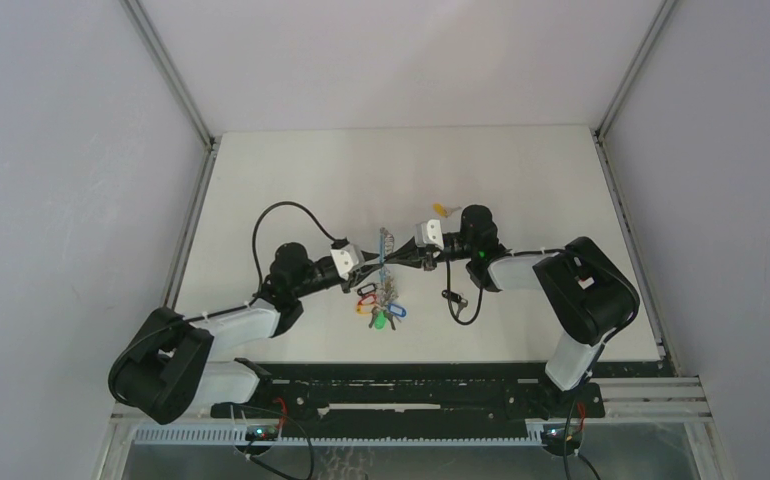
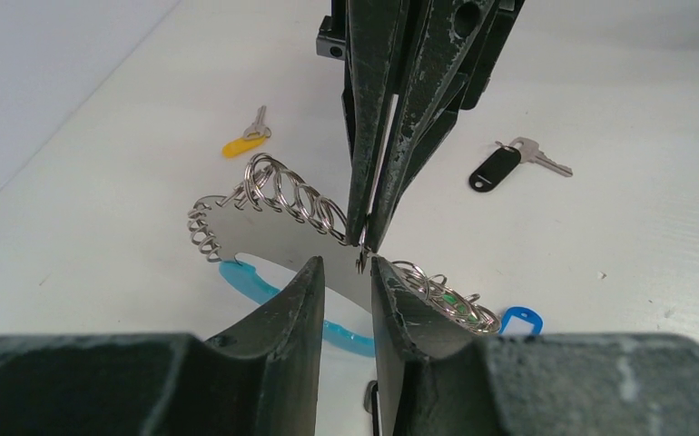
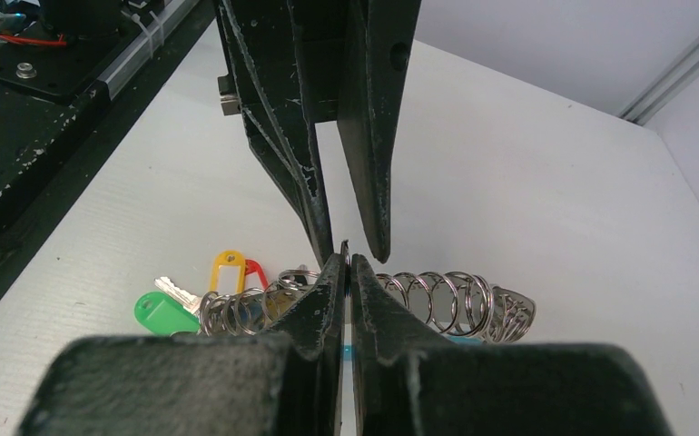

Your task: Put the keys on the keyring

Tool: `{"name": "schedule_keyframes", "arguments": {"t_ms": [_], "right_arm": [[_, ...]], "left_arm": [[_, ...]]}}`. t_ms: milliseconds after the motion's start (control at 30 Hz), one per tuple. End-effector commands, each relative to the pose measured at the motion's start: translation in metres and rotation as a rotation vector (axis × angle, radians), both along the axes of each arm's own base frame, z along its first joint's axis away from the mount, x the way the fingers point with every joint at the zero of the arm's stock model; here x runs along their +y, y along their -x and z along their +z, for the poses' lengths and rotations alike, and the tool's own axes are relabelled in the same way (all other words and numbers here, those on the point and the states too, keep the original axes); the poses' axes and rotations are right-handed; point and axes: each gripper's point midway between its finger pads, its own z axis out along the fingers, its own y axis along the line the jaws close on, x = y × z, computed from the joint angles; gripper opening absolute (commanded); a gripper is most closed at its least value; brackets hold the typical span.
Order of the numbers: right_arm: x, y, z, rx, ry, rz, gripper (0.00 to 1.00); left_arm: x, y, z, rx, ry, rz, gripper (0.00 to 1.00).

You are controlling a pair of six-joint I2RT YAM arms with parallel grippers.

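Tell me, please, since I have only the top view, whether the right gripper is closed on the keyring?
Observer: No. The left wrist view shows the right gripper pinched shut on a thin metal piece above the keyring.
Operator: How does the left gripper stand, please?
Observer: Its fingers sit apart, with the tip of that metal piece between them.
Operator: Which loose keys lie nearby?
Observer: A yellow key and a black key, both flat on the table.
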Motion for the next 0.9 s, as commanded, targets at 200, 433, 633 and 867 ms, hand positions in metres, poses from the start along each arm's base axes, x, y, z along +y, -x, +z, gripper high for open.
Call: {"name": "schedule_keyframes", "arguments": {"t_ms": [200,433,633,867], "right_arm": [[0.0028,0.0051,0.007,-0.039,-0.025,0.035,0.0],[0.0024,0.0056,0.0081,-0.04,-0.027,0.038,0.0],[0.0029,0.0067,0.0075,-0.04,-0.026,0.043,0.0],[0.0036,0.008,0.0067,-0.038,-0.025,0.05,0.0]], "left_arm": [[-0.0094,-0.0045,0.025,-0.041,0.062,-0.045,0.24],[-0.0109,-0.006,0.0236,-0.034,0.061,-0.048,0.24],[-0.0108,-0.0079,0.0255,-0.037,0.063,-0.041,0.22],[-0.0096,-0.0073,0.0327,-0.061,0.084,-0.033,0.19]]}}
